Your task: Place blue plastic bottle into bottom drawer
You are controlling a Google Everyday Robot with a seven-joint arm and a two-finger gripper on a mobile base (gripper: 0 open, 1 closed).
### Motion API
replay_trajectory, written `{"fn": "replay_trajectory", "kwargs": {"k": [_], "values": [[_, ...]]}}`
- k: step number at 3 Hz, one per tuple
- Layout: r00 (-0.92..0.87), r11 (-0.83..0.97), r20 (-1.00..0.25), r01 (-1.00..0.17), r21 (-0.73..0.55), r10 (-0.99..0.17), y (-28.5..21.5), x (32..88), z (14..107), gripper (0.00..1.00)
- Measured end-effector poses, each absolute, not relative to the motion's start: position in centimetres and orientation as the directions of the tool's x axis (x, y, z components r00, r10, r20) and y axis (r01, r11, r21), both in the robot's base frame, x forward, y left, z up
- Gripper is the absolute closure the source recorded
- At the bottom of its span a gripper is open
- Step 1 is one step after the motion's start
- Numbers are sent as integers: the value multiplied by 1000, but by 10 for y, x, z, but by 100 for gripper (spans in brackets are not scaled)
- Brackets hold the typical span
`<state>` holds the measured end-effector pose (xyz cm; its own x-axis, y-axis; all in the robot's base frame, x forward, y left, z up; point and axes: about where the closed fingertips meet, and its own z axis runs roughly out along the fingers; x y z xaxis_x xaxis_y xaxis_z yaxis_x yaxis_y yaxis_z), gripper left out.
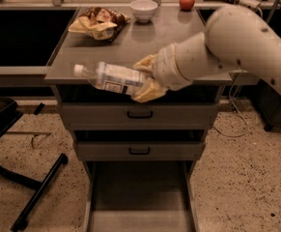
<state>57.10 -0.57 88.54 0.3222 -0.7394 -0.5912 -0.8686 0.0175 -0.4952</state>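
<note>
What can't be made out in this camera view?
- camera view: blue plastic bottle base hidden inside the gripper, which holds it at the front edge of the cabinet top; label print too small to read.
- camera view: bottom drawer front end cut off by the lower frame edge.

Hand (pixel 146 79) grips bottle (pixel 112 78) over cabinet top (pixel 178 37) front edge; bottom drawer (pixel 140 195) open below.
</note>
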Motion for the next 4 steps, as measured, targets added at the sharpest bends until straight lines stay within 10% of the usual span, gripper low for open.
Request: {"fn": "replay_trajectory", "kwargs": {"k": [4], "values": [[204,256,-771,-867,-429,-603,-17,567,683,100]]}}
